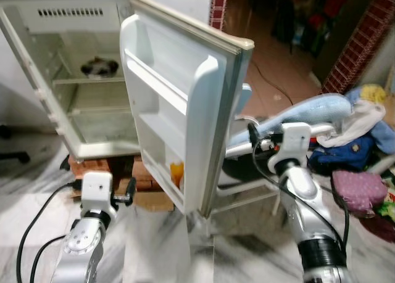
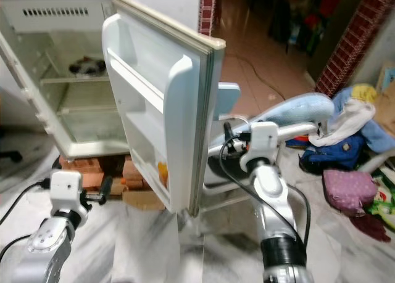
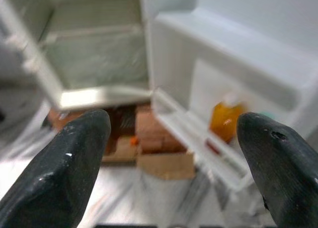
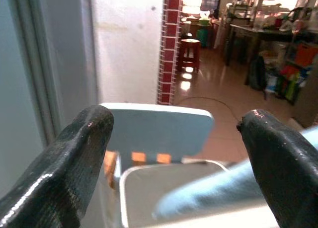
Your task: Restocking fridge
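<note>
From the left eye view I see the fridge [image 1: 74,79] open, its door [image 1: 179,104] swung out toward me, at an angle. An orange bottle [image 1: 177,174] stands upright in the lowest door shelf, on the inner face. My left claw [image 1: 131,187] sits low, on the inner side of the door, with the bottle ahead and up to its right. My right claw [image 1: 252,134] is on the outer side of the door, so the door stands between it and the bottle.

The right eye view gives the same layout: a dark bowl [image 2: 86,66] rests on the upper fridge shelf, and the left arm is the nearer one to the door shelves.

In the left wrist view my left claw [image 3: 174,158] is spread wide, holding nothing, with the bottle [image 3: 226,119] ahead between the fingers, nearer one of them.

In the right wrist view my right claw [image 4: 176,153] is also wide open and empty, facing a pale blue chair back [image 4: 156,128] beside the door's outer face.
</note>
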`<state>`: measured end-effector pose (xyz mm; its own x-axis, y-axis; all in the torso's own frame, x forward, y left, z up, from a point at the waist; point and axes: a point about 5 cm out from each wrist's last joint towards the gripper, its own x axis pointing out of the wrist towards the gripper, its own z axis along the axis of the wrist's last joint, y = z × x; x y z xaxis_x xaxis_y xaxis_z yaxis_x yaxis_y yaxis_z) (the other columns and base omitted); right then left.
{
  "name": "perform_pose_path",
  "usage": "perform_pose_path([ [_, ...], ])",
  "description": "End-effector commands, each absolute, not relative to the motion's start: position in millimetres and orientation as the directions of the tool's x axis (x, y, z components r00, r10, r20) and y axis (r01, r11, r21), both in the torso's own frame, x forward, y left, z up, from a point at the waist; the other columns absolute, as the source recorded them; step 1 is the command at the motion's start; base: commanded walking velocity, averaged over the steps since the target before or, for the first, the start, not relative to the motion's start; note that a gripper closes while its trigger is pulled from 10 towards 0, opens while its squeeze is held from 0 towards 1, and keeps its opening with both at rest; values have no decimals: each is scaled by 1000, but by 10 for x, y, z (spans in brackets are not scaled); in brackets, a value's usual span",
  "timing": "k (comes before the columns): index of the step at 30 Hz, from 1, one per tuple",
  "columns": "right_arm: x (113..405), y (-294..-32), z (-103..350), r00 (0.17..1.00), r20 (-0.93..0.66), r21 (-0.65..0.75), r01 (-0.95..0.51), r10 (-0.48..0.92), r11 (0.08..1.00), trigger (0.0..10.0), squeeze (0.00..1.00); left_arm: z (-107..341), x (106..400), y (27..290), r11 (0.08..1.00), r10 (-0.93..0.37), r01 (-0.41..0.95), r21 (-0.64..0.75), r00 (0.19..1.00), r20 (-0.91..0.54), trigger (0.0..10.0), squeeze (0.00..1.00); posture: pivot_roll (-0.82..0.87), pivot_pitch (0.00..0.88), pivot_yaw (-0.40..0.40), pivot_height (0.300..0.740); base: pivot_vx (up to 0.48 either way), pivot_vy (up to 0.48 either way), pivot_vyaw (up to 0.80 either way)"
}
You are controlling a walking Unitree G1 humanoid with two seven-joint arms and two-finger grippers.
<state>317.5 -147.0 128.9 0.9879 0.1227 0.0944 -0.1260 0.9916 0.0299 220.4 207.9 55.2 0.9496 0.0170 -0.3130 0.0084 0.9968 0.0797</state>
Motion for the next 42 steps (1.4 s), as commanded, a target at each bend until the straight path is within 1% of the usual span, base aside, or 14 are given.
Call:
perform_pose_path([
  [1,3161,-1493,1268,990,83,30,-120,117,992,10000,0,562,2196,2069,998,18,3,68,949,-315,10000,0,133,0,-61,740,0,0,0],
  [6,3189,-1511,1281,989,83,57,-128,123,990,10000,0,549,2127,2048,1000,-10,4,-18,933,-360,10000,0,136,0,-60,740,0,0,0],
  [8,3267,-1473,1368,979,108,116,-187,175,975,10000,0,548,2035,1950,992,-95,54,-116,919,-382,10000,0,139,0,-60,740,0,0,0],
  [14,3572,-1050,1699,911,198,215,-401,362,890,10000,0,505,2023,1880,987,-146,106,-118,897,-418,10000,0,156,0,-60,740,0,0,0],
  [24,3846,-611,1958,862,213,239,-502,460,831,10000,0,549,2011,1841,987,-158,123,-108,889,-429,10000,0,205,0,-95,740,0,0,0],
  [27,3773,-392,2038,764,276,331,-645,583,689,10000,0,546,2003,1843,987,-155,119,-109,890,-429,10000,0,211,0,-99,740,0,0,0],
  [30,3457,-90,2266,458,458,415,-868,762,272,10000,0,548,1998,1845,987,-153,118,-108,890,-430,10000,0,212,0,-100,740,0,0,0],
  [31,3257,-40,2383,303,530,378,-920,792,99,10000,0,550,1996,1844,987,-154,119,-106,889,-431,10000,0,212,0,-101,740,0,0,0],
  [34,2886,-107,2506,50,591,298,-941,805,-161,10000,0,555,1993,1843,987,-157,123,-106,887,-435,10000,0,207,0,-101,740,0,0,0],
  [36,2834,-168,2453,29,572,294,-940,820,-172,10000,0,553,1994,1842,986,-160,124,-109,886,-436,10000,0,201,0,-100,740,0,0,0],
  [38,2946,-259,2248,150,493,324,-946,857,-21,10000,0,548,1999,1837,985,-164,127,-113,885,-436,10000,0,188,0,-96,740,0,0,0],
  [39,2946,-259,2248,150,493,324,-946,857,-21,10000,0,548,1999,1837,985,-164,127,-113,885,-436,10000,0,188,0,-96,740,0,0,0],
  [40,3079,-388,2028,302,404,358,-921,864,154,10000,0,546,2004,1836,985,-169,132,-116,884,-436,10000,0,184,0,-93,740,0,0,0],
  [42,3109,-460,1945,357,364,369,-903,860,219,10000,0,546,2005,1838,984,-172,134,-116,884,-436,10000,0,181,0,-92,740,0,0,0],
])
